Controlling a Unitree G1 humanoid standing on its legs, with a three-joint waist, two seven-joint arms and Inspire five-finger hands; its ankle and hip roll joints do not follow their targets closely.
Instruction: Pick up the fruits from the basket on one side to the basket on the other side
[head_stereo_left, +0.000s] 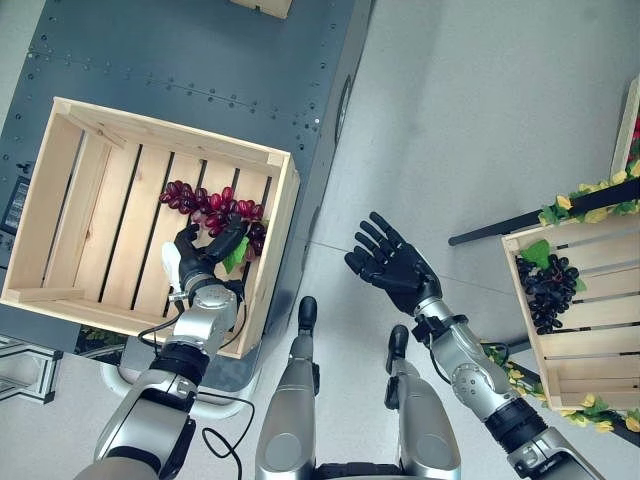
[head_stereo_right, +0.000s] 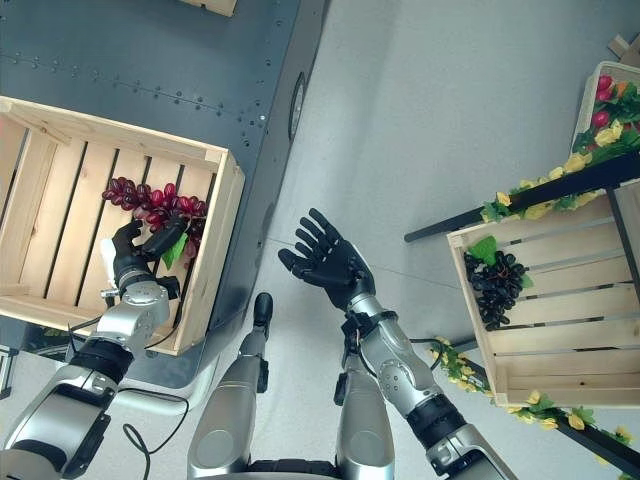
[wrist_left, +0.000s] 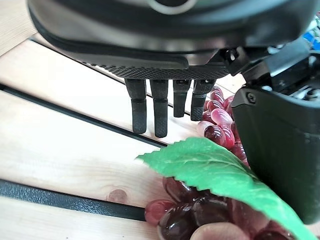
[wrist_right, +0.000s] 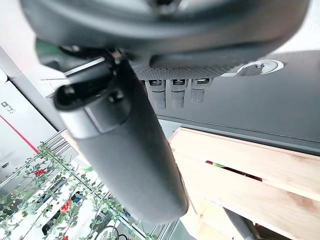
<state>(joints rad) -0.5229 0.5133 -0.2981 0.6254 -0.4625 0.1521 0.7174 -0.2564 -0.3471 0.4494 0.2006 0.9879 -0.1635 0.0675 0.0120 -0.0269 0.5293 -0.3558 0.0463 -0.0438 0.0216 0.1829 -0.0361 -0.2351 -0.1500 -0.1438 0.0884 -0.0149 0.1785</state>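
**Robot hand reaches a red grape bunch in a slatted crate**

A humanoid robot's left hand (head_stereo_left: 203, 262) sits low inside a pale wooden crate (head_stereo_left: 60, 190) on its left side, at the near end of a bunch of red grapes (head_stereo_left: 212, 205). The bunch lies on the crate's slatted floor, close to the wall nearest the robot's middle. It is a long cluster of glossy, dark red to purple berries running diagonally across the slats, with a bright green, serrated leaf (wrist_left: 215, 172) at the end by the hand. From the wrist camera the fingers (wrist_left: 160, 112) hang straight down toward the slats, just beside the berries, with the thumb standing apart on the other side of the cluster; they are spread, not clamped, and nothing is lifted. The crate rests on a dark grey metal platform (head_stereo_left: 200, 60) studded with rivets.

The right hand (head_stereo_left: 392, 264) hangs in the air over the light grey floor (head_stereo_left: 470, 120) between the two crates, palm down, fingers straight and fanned, holding nothing.

On the robot's right a second wooden crate (head_stereo_left: 590, 340) holds a bunch of black grapes (head_stereo_left: 548, 290) topped with a green leaf, lying against its near wall. Garlands of green leaves and yellow flowers (head_stereo_left: 590, 195) trail along a dark rail by that crate.
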